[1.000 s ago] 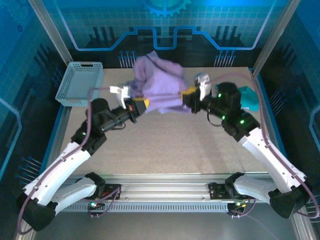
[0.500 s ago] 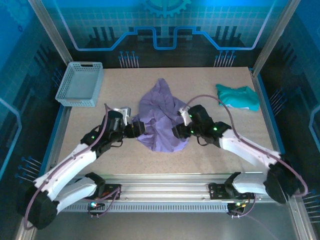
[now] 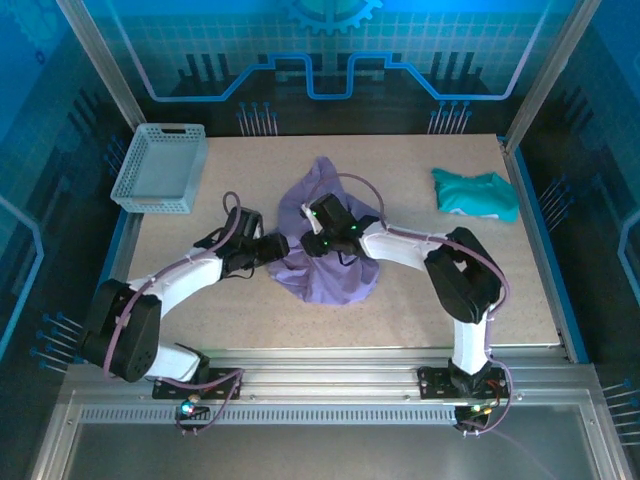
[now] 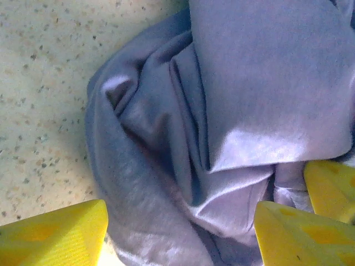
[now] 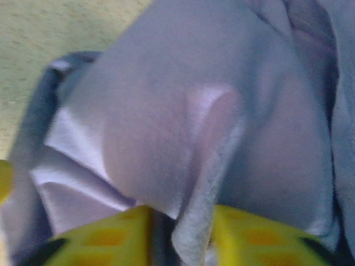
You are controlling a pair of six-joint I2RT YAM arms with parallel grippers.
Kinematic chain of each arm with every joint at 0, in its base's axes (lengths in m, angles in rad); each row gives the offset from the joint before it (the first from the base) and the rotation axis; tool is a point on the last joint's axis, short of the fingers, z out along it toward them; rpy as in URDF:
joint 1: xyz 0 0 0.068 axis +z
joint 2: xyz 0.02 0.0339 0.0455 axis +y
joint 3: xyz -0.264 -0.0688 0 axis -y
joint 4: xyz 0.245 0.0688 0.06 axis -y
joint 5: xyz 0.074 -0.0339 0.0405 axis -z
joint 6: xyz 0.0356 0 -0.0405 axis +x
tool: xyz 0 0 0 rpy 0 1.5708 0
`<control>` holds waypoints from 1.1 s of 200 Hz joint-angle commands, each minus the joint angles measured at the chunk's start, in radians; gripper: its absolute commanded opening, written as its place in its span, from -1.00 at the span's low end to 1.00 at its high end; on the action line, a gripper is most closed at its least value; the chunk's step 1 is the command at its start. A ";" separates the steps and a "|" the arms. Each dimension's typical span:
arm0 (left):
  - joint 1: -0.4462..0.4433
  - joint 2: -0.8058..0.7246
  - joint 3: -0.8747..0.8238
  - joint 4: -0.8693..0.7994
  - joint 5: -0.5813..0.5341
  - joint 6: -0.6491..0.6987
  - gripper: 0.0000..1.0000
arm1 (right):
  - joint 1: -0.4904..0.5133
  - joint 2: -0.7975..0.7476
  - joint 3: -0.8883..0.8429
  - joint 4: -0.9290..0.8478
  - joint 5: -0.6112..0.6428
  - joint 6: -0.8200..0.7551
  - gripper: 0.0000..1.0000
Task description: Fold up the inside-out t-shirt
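The inside-out t-shirt (image 3: 330,262) lies in a crumpled lavender heap at the middle of the table. My left gripper (image 3: 273,248) sits at the heap's left edge. In the left wrist view it (image 4: 180,224) is open, its yellow fingertips (image 4: 55,235) wide apart over rumpled folds of the shirt (image 4: 260,83). From the right, my right gripper (image 3: 313,232) reaches into the top of the heap. The right wrist view shows it (image 5: 183,235) closing on a thin fold of the shirt (image 5: 166,127), with a hem edge standing between the two yellow pads (image 5: 249,235).
A blue-grey basket (image 3: 160,167) stands at the back left corner. A small teal garment (image 3: 476,193) lies at the back right. Bare speckled tabletop (image 3: 250,330) surrounds the heap, and metal frame posts border the table.
A second ago both grippers held the shirt up near the back. It now lies heaped mid-table. The left gripper has opened; the right let go and is now closing on a fold.
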 commanded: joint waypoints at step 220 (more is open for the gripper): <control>-0.161 -0.038 0.215 0.226 0.185 0.201 -1.00 | -0.281 -0.752 -0.395 -0.125 -0.118 0.023 -0.79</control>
